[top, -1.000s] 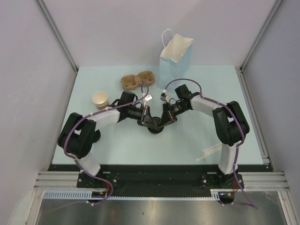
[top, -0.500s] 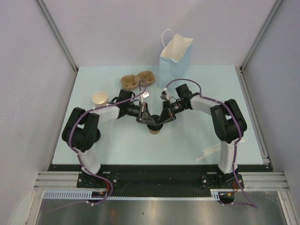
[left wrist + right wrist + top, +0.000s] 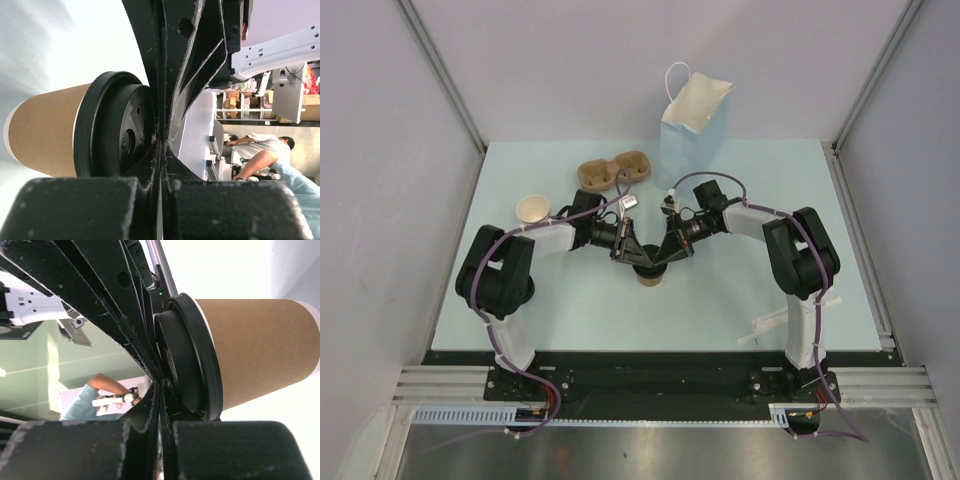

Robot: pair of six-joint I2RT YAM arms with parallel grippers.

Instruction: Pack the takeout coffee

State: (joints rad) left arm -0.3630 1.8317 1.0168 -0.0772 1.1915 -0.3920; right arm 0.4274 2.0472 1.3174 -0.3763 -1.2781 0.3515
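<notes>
The takeout coffee (image 3: 648, 277), a brown paper cup (image 3: 50, 130) with a black lid (image 3: 117, 132), stands upright at the table's middle. My left gripper (image 3: 638, 262) reaches it from the left. My right gripper (image 3: 659, 262) reaches it from the right. Both are shut with nothing between their fingers. Their tips meet over the lid and rest against its top. In the left wrist view my left gripper (image 3: 161, 139) touches the lid's centre. In the right wrist view my right gripper (image 3: 159, 382) sits against the lid (image 3: 192, 365) of the cup (image 3: 260, 350).
A blue paper bag (image 3: 692, 128) stands open at the back, right of centre. A brown two-cup carrier (image 3: 614, 171) lies left of it. A lidless tan cup (image 3: 533, 209) stands at the left. A white strip (image 3: 767, 325) lies by the right arm's base.
Both arms have shifted slightly toward the back of the table. Their shut fingertips stay together on the lid, and the cup has barely moved.
</notes>
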